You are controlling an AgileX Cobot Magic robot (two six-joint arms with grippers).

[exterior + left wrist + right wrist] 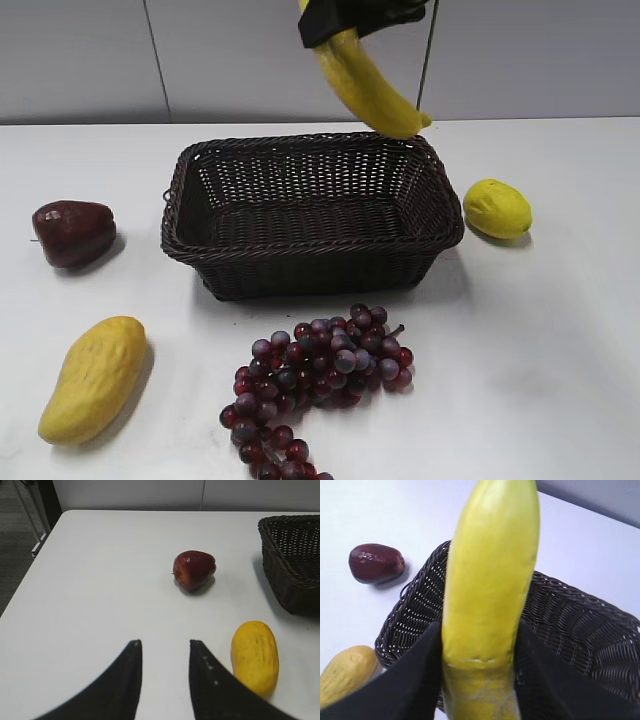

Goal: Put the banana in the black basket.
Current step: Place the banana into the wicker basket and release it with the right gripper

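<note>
Although banana [490, 605] was found lifted clear of table, release not yet made: basket interior seen bare. Right gripper [481, 680] noted pinching banana around its middle, fingers pressed to both sides, free tip hung over far right rim of black basket [310, 250]. Lowering and release judged outstanding. Left gripper [165, 672] recorded spread, nothing held, apart from basket.

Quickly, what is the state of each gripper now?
Left gripper: open, empty.
Right gripper: closed on the banana.
</note>
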